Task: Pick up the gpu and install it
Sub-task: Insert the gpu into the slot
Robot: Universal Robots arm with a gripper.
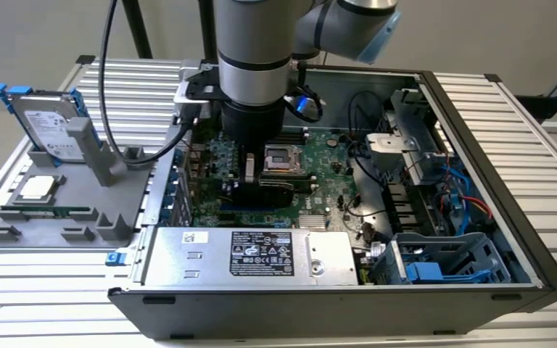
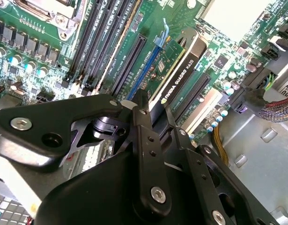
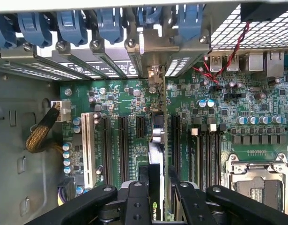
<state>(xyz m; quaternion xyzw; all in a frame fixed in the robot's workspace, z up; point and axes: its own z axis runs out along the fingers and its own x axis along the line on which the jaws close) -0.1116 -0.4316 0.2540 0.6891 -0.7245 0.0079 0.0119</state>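
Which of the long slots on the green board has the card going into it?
The blue slot directly under the gripper has the gpu standing in it; the white slot and the black ones are empty.

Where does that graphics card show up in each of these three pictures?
Exterior view: the gpu stands on edge under the arm's pincer, inside the case.
Second wrist view: gpu, edge-on among the motherboard slots.
First wrist view: gpu, edge-on between the fingers.
Shared landmark: the processor socket.

Ribbed aluminium table [image 1: 56, 319], plain grey wall [image 1: 27, 29].
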